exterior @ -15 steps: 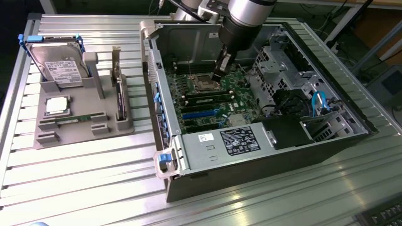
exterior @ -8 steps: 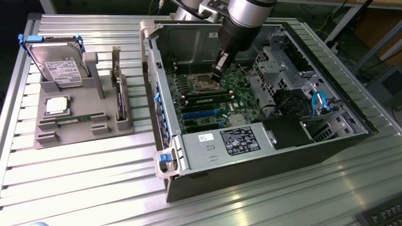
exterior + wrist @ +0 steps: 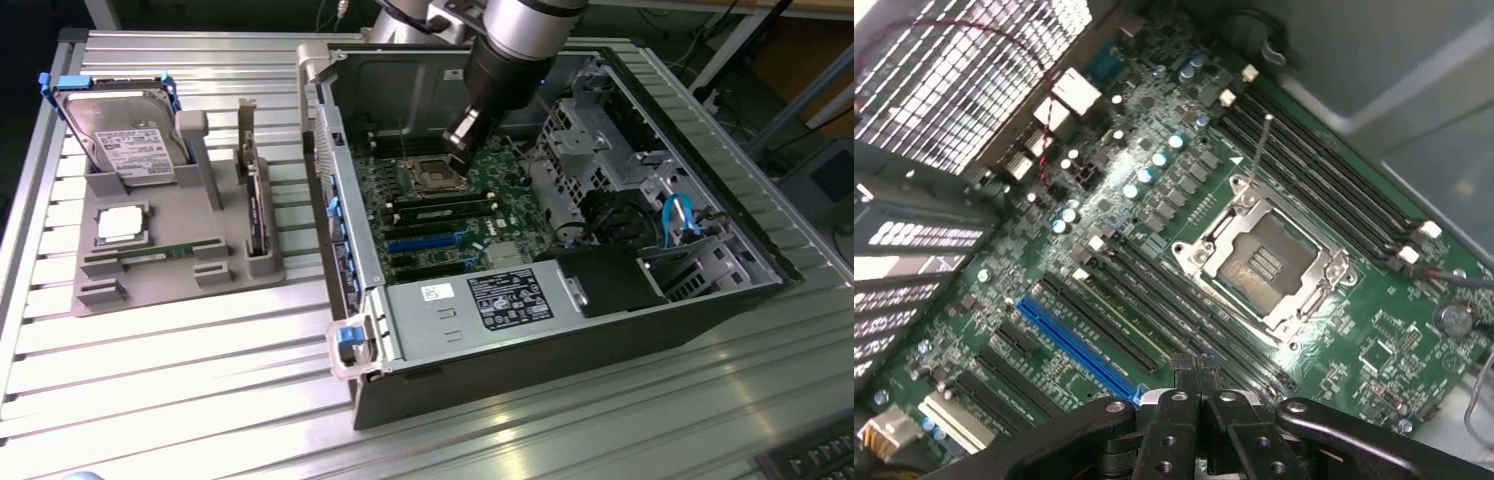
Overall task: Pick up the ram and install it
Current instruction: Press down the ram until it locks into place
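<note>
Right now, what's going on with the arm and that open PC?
The arm's claw is shut and sits inside the open computer case, just above the motherboard, close to the empty CPU socket and the memory slots. One green ram stick already sits in a slot beside the socket. Another ram strip lies in the grey parts holder on the exterior view's left, next to the hard drive. Nothing can be seen between the claw's fingers.
</note>
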### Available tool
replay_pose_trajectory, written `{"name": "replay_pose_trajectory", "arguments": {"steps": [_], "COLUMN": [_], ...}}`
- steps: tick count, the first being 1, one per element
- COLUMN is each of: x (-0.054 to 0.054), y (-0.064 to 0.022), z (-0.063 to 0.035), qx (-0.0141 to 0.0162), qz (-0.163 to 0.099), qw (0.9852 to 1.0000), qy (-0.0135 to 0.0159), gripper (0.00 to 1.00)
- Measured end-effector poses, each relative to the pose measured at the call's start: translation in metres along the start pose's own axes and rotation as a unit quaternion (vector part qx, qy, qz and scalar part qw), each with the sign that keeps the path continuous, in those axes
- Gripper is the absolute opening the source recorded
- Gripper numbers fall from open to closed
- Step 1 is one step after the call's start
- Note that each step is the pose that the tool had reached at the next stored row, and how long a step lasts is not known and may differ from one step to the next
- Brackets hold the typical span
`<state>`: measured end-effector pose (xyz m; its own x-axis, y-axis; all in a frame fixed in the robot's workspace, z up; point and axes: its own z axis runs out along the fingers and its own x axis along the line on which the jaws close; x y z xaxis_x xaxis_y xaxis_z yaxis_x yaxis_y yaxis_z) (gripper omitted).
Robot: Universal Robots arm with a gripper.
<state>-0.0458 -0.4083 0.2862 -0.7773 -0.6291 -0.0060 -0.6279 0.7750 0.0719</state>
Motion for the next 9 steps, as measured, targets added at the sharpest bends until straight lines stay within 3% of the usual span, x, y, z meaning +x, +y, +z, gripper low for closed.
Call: {"name": "replay_pose_trajectory", "arguments": {"steps": [6,9], "x": [0.0000,0.0000], "y": [0.0000,0.0000], "z": [0.0000,0.0000], "qx": [0.0005,0.0008], "qz": [0.060,0.098], "qw": [0.9982,0.9952], "qy": [-0.0042,-0.0069], "gripper": [0.11,0.11]}}
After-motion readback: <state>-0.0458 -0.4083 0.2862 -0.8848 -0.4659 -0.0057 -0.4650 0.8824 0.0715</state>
